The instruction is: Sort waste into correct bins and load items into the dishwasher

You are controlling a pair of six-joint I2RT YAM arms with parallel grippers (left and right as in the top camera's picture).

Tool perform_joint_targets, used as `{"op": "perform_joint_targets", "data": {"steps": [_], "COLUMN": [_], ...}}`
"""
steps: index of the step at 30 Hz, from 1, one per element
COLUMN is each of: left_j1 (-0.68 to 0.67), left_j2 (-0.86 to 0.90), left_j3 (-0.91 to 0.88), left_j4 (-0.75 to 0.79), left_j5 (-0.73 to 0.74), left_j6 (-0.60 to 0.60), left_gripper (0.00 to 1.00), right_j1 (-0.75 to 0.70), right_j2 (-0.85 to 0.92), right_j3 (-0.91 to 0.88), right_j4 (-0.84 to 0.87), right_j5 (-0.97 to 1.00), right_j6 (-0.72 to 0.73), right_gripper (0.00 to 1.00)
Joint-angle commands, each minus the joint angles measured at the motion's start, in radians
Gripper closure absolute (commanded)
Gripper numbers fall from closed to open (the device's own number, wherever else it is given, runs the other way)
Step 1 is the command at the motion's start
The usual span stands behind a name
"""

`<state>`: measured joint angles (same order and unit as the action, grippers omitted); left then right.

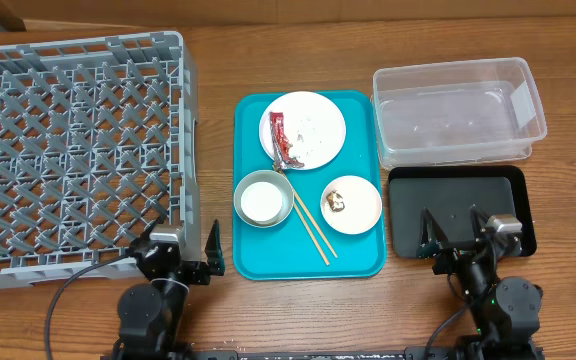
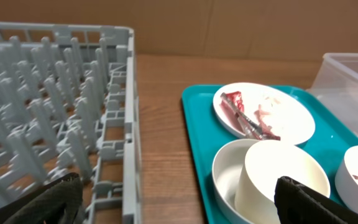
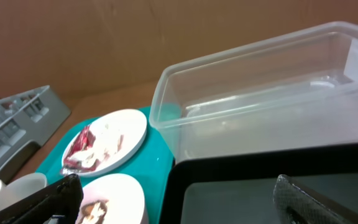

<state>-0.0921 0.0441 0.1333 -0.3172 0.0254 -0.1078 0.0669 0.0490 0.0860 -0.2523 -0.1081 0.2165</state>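
Observation:
On the teal tray (image 1: 368, 262) a large white plate (image 1: 318, 125) holds the red-and-silver wrapper (image 1: 283, 142) and white grains. A small bowl (image 1: 360, 205) carries a brown food lump (image 1: 336, 201). A grey bowl (image 1: 264, 198) holds a white cup (image 2: 281, 186). Chopsticks (image 1: 311, 229) lie beside it. The grey dish rack (image 1: 73, 150) stands left. The clear tub (image 1: 458, 108) and black tray (image 1: 460, 210) are right. My left gripper (image 1: 183, 250) is open by the rack's front corner. My right gripper (image 1: 460, 232) is open over the black tray.
The wooden table's bare strip (image 1: 213, 150) runs between rack and teal tray. A cardboard wall (image 3: 135, 37) stands behind the table. The rack's grid wall (image 2: 114, 143) is close to my left fingers.

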Motion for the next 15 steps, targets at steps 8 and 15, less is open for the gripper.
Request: {"op": "perform_joint_targets", "data": {"steps": [8,15], "left_j1": [-0.006,-0.006], "left_j2": [0.434,0.7], "left_j3": [0.478,0.732], "left_j4": [-0.343,-0.529], "left_j5": [-0.019,0.032], "left_j6": [-0.031,-0.031], "left_gripper": [0.0,0.0], "right_j1": [0.006,0.006], "right_j2": [0.396,0.777], "right_j3": [0.441,0.834], "right_j4": [-0.186,-0.49], "right_j5": [-0.041,-0.15], "right_j6": [0.018,-0.116], "right_gripper": [0.01,0.0]}}
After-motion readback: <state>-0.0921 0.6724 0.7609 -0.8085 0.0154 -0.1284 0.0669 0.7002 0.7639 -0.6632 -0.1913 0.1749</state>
